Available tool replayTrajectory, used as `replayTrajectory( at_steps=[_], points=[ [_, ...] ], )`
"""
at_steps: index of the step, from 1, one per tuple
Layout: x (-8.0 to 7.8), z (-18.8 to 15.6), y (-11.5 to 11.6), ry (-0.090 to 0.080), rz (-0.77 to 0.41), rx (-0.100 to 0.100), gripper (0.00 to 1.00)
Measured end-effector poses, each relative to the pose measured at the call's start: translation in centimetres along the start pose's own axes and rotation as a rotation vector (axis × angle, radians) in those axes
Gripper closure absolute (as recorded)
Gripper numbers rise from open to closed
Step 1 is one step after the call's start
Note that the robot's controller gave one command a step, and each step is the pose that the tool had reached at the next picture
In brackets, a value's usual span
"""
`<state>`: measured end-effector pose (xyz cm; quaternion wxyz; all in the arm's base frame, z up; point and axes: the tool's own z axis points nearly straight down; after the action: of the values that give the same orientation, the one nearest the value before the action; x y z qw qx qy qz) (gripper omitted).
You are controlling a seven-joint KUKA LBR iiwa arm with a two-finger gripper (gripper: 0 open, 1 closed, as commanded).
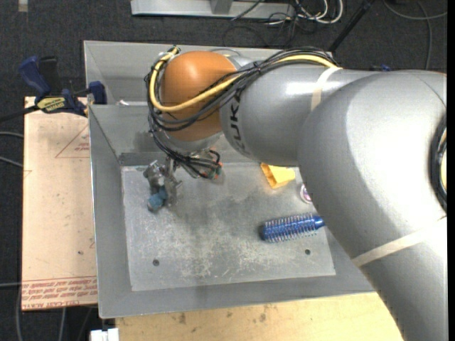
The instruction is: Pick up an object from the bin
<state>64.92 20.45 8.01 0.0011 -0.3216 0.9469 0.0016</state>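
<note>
Approach step, it seems: the gripper [163, 182], left of centre, hangs over 1 small blue piece [155, 203]. How open it is cannot be told. Next it needs to grasp and lift.

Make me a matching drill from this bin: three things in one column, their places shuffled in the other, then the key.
Things:
1. blue bristled brush
2. yellow block
3. small blue object

Places:
A. left part of the bin floor, right by the gripper
B. lower right of the bin floor, lying in the open
C. tucked against the arm, partly hidden by it

Pairs: 1-B, 2-C, 3-A.
</note>
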Motion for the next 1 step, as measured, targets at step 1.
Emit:
replayTrajectory(
  at_steps=[1],
  points=[
    [0.00, 0.00, 0.00, 0.000, 0.000, 0.000, 1.00]
  ],
)
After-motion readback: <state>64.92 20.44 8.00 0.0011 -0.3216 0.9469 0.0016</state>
